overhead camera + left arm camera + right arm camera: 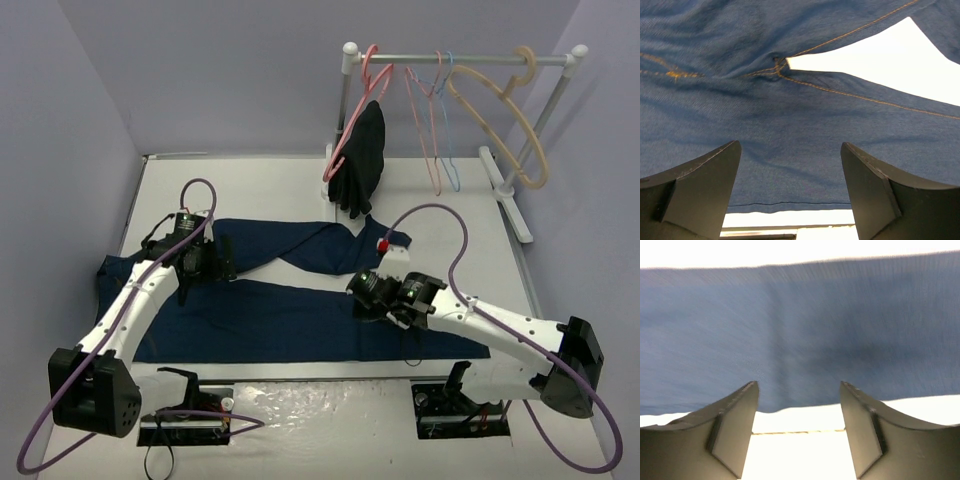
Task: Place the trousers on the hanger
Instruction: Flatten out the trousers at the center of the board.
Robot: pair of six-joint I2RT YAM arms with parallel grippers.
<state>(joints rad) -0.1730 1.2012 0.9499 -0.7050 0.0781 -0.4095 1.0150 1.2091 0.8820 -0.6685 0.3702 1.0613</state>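
Navy trousers (280,310): soft, limp, probably weighty denim, spread flat on the surface (250,180) before the rack (460,58), likely best pinched at the waistband; left fingers (700,185) and right fingers (735,420) both apart, empty.

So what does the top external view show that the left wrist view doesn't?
Only top external: the rail with the hanger, pink hangers and a black garment, plus the right gripper. Only left wrist: orange stitching meeting at the crotch seam, and the left gripper open over the denim. Both: the trousers lying on the white table.
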